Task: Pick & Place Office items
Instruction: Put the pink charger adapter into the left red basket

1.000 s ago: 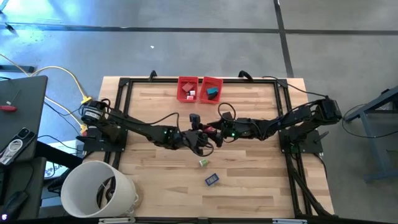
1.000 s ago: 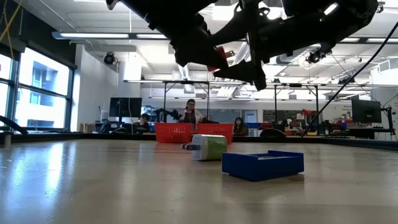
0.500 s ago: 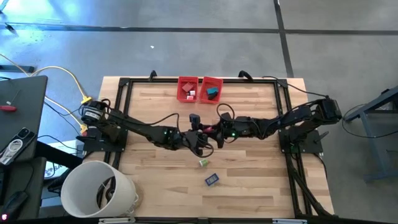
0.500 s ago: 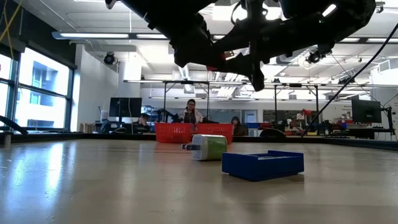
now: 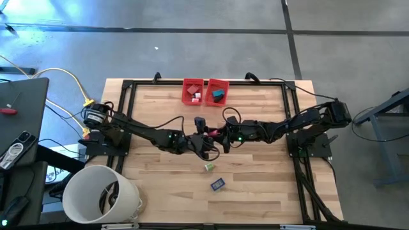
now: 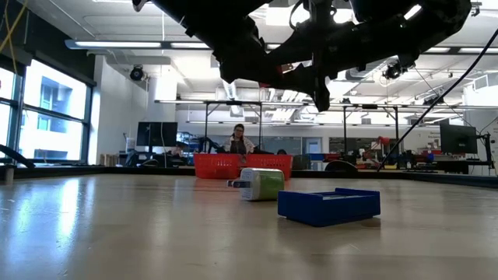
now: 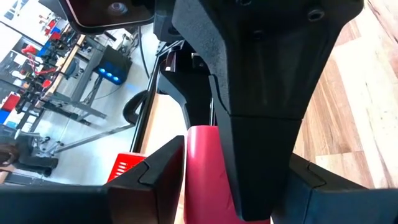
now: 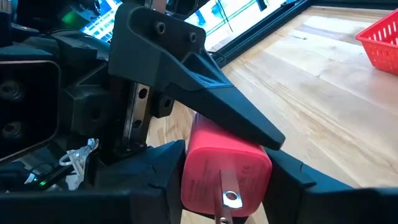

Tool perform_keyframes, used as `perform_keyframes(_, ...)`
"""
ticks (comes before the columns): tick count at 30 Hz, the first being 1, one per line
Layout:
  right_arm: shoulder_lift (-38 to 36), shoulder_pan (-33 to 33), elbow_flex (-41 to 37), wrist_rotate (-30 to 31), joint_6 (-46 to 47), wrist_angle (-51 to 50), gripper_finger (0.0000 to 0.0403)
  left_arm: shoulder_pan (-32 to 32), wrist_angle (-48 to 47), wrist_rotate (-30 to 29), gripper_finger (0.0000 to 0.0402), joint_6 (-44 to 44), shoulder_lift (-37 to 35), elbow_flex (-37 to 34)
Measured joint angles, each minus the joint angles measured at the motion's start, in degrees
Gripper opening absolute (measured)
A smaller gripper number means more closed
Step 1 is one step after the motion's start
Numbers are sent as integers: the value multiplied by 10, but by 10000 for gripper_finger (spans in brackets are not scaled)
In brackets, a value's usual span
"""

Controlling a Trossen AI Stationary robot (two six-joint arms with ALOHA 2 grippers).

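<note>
Above the table's middle my two grippers meet on one red block-shaped office item, which has a metal prong on its end. My left gripper comes from the table's left and my right gripper from the right, and the right one is closed on it. A green item and a dark blue one lie on the table nearer the front edge. Two red bins at the far edge hold small pieces. My left gripper has the red item between its fingers; one finger stands at either side of the item. The item is lifted clear of the table. My right gripper pinches the red item's two side faces between its fingers, close to the end with the prong. It comes nearly level from the table's right, crossing my left gripper's fingers. The item hangs clear above the table.
A big white bucket stands at the table's near left corner. A black frame runs around the tabletop. Bare wood lies between the arms and the bins.
My right gripper has shut on the red item, which my left gripper was holding up, and its wrist has rolled a little. Both arms and the item have stayed where they were.
</note>
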Motion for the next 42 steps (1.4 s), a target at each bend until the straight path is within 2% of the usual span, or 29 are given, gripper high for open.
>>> perform_keyframes(14, 0, 2, 0, 1, 0, -2, 146, -2, 1, 0, 188, 14, 0, 0)
perform_keyframes(20, 0, 2, 0, -1, 0, -7, 146, -5, 1, -3, 247, 27, 0, 0)
perform_keyframes(25, 0, 2, 0, 0, -9, -6, 146, -5, 7, -12, 289, -21, 0, 0)
perform_keyframes(36, 0, 2, 0, 7, -24, -22, 146, -11, 6, -15, 294, -72, 0, 0)
perform_keyframes(42, 0, 1, 0, 16, -28, -32, 146, -16, 0, -33, 294, -68, 0, 0)
